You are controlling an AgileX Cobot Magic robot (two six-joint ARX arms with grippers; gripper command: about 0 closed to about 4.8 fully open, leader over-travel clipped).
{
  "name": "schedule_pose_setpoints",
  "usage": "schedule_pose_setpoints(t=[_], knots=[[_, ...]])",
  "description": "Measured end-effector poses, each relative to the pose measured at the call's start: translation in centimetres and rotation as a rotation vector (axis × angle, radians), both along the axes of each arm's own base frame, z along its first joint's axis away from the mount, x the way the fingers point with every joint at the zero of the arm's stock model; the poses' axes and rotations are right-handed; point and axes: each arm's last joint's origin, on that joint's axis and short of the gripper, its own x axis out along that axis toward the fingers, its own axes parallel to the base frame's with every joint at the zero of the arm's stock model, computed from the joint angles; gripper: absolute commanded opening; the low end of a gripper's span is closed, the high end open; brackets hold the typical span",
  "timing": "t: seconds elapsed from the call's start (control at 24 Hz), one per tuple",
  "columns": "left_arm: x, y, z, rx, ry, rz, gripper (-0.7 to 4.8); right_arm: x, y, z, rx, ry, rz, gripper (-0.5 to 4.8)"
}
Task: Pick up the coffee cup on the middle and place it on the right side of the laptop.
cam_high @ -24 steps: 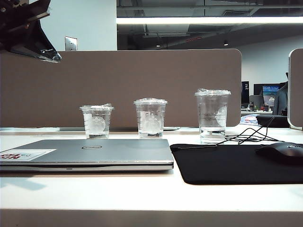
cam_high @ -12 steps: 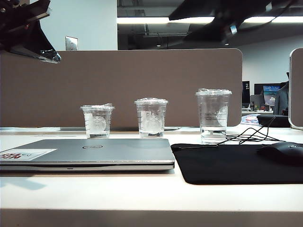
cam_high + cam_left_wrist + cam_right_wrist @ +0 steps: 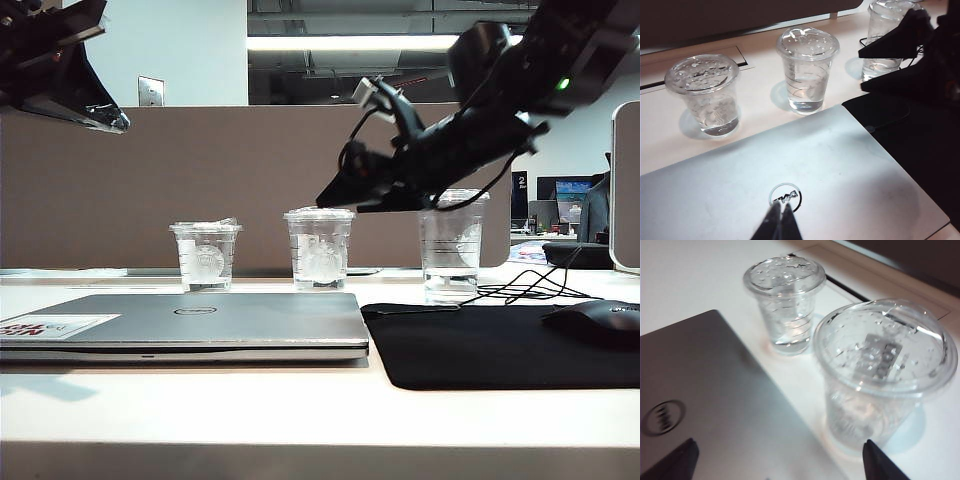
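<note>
The coffee cup (image 3: 318,250), clear with a flat lid and a frosted round logo, stands in the middle of the row behind the laptop (image 3: 200,325). My right gripper (image 3: 335,198) hangs open just right of the cup's lid, slanting down from the upper right. In the right wrist view the coffee cup (image 3: 880,375) sits just ahead of the open right gripper (image 3: 777,460), nearer one finger, with the laptop (image 3: 700,390) lid below; nothing is between the fingers. My left gripper (image 3: 781,210) is shut, high over the laptop (image 3: 840,170) lid, with the coffee cup (image 3: 807,70) beyond it.
A shorter clear cup (image 3: 205,257) stands left of the coffee cup and a taller one (image 3: 450,250) to its right. A black mouse pad (image 3: 500,345) with a mouse (image 3: 595,322) lies right of the laptop, cables (image 3: 520,285) behind it. A brown partition (image 3: 250,160) closes the back.
The right arm swung in from the upper right and came down beside the middle cup's lid. The left arm has not moved.
</note>
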Motion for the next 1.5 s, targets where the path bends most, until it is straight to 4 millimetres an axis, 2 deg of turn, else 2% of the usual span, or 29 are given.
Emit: schedule_pose_setpoints(t=[0.33,0.83,1.21,1.5], knots=[[0.0,0.0,0.0,0.000,0.000,0.000,-0.05,3.6,1.6,-2.7,-0.008,0.002,-0.068,4.79],[0.0,0.0,0.0,0.000,0.000,0.000,-0.05,6.1,2.5,-5.5,0.030,-0.018,-0.154,4.79],[0.0,0.0,0.0,0.000,0.000,0.000,-0.05,8.3,3.3,-6.0,0.110,-0.019,-0.174,4.79],[0.0,0.0,0.0,0.000,0.000,0.000,-0.05,8.4,3.4,-6.3,0.125,-0.017,-0.133,4.79]])
